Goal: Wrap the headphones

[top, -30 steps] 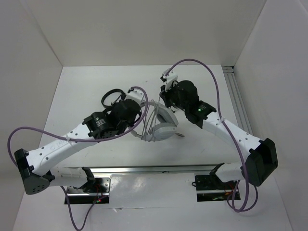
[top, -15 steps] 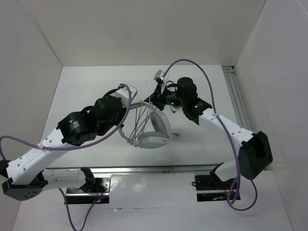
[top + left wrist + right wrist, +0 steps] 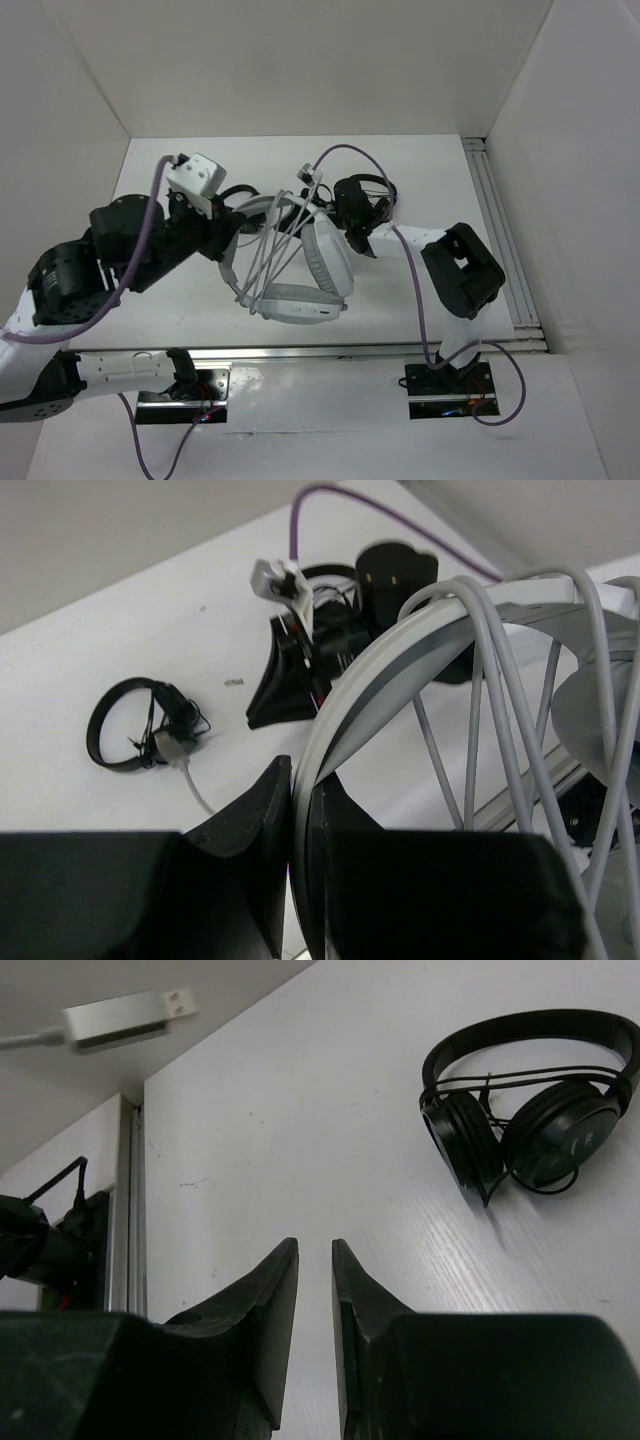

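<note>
The white and grey headphones (image 3: pixel 300 300) hang in the air, with the grey cable (image 3: pixel 272 240) wound in several strands across the headband. My left gripper (image 3: pixel 229 240) is raised high and shut on the headband (image 3: pixel 400 670); in its own view the jaws (image 3: pixel 300 780) pinch the band's edge. My right gripper (image 3: pixel 325 205) is low beside the earcups. In its own view (image 3: pixel 315 1255) the jaws stand a narrow gap apart with nothing between them. The cable's USB plug (image 3: pixel 130 1015) hangs free above it.
One small black on-ear headphone set (image 3: pixel 530 1110) lies on the table ahead of the right gripper, also in the left wrist view (image 3: pixel 140 725). Another (image 3: pixel 372 185) lies by the right wrist. A metal rail (image 3: pixel 330 352) runs along the near edge.
My left arm has lifted the headphones up and to the left, so they look larger. My right arm has folded back and its gripper has moved left and down, off the cable.
</note>
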You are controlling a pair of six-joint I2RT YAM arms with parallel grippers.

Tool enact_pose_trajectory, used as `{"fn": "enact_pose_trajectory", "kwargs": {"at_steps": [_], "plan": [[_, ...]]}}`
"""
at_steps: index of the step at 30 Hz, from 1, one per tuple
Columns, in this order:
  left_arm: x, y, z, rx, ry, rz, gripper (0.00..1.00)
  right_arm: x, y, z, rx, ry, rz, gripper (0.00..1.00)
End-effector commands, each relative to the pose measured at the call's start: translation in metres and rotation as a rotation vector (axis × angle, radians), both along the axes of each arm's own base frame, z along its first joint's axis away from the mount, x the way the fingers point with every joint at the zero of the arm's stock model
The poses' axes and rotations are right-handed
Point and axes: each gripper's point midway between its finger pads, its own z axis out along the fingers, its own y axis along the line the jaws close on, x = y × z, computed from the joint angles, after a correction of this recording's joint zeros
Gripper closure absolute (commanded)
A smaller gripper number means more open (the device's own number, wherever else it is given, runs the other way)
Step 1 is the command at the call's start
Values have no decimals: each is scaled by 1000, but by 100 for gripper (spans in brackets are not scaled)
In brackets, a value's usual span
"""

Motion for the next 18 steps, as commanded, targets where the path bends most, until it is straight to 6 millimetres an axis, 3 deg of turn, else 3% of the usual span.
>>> {"fn": "enact_pose_trajectory", "kwargs": {"at_steps": [1,5,8,9,10,12,13,14,15,18], "plan": [[3,9,62,-248,-69,79,100,-2,12,31,149,-87,16,72],[9,13,62,-235,-56,133,100,-3,18,18,159,-47,16,72],[19,27,58,-243,-40,258,100,-18,10,18,191,-47,37,65],[22,29,49,-236,-9,301,100,-24,7,22,211,-36,37,60],[22,34,50,-240,-8,322,100,-34,4,38,239,-70,42,52],[24,29,43,-229,6,327,100,-39,-4,33,206,-77,-26,51],[23,26,42,-238,17,312,100,-50,-6,54,220,-121,-48,51],[23,22,36,-224,27,301,100,-51,-11,59,215,-139,-95,51],[20,20,32,-220,38,279,100,-44,-26,50,188,-130,-200,50],[16,9,30,-233,62,228,100,-44,-52,75,212,-176,-334,50]]}}
